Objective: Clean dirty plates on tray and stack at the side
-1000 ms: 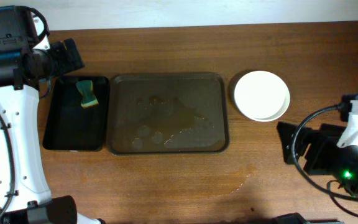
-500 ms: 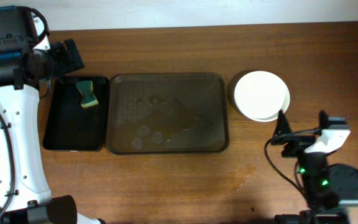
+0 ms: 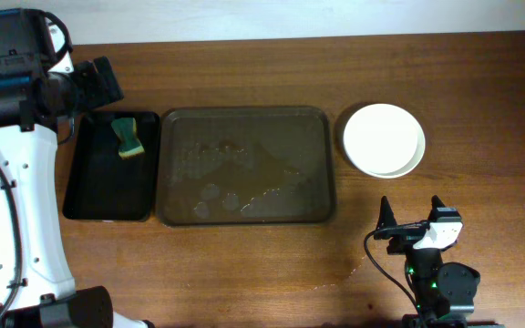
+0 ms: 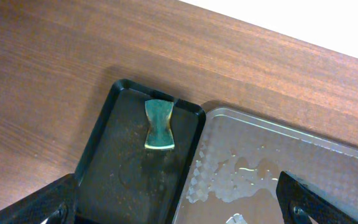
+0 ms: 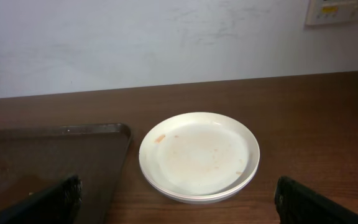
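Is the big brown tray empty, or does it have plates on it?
Empty of plates: the tray holds only wet streaks. The plates sit stacked on the table beside it.

Even, soft indoor light, sharp focus, faint glare on wet tray.

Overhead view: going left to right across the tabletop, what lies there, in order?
black tray with a sponge in it → brown tray → plates, stacked
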Available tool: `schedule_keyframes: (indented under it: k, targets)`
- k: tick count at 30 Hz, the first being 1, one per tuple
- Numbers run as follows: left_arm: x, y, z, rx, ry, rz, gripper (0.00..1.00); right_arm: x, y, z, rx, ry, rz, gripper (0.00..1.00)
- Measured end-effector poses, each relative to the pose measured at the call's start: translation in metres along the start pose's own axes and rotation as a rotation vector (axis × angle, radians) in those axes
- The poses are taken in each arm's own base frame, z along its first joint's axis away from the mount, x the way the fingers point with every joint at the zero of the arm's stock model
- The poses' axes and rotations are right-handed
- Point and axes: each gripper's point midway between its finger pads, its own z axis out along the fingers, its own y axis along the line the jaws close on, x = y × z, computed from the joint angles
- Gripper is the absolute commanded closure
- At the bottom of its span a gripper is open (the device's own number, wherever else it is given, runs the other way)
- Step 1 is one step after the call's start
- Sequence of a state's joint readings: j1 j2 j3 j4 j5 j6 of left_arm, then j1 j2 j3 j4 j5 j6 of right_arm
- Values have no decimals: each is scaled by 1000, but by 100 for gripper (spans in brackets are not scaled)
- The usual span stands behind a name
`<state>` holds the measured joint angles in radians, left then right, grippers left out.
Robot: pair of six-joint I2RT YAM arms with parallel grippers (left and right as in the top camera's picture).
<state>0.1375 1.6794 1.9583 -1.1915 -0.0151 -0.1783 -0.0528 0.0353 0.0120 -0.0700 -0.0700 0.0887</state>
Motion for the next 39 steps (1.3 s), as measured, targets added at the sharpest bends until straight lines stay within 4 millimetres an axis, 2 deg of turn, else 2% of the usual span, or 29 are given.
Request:
schedule_keyframes:
  k: [15, 19, 22, 27, 29, 34, 37, 39]
  targets:
    - [0, 2, 0, -12, 0, 0, 1, 0, 0, 0, 0, 0, -6, 2]
    - [22, 10, -1, -54, 87, 7, 1, 0, 0, 0, 0, 0, -7, 2]
    - [30, 12, -2, -60, 121, 45, 1, 0, 0, 0, 0, 0, -7, 2]
    - [31, 7, -5, -23, 123, 95, 1, 0, 0, 0, 0, 0, -6, 2]
    - [32, 4, -21, 0, 90, 105, 1, 0, 0, 0, 0, 0, -6, 2]
    - [36, 1, -94, 53, -148, 150, 1, 0, 0, 0, 0, -2, -7, 2]
    - [38, -5, -108, 103, -375, 217, 1, 0, 0, 0, 0, -2, -7, 2]
    - [48, -12, -100, 148, -521, 283, 1, 0, 0, 0, 0, -2, -7, 2]
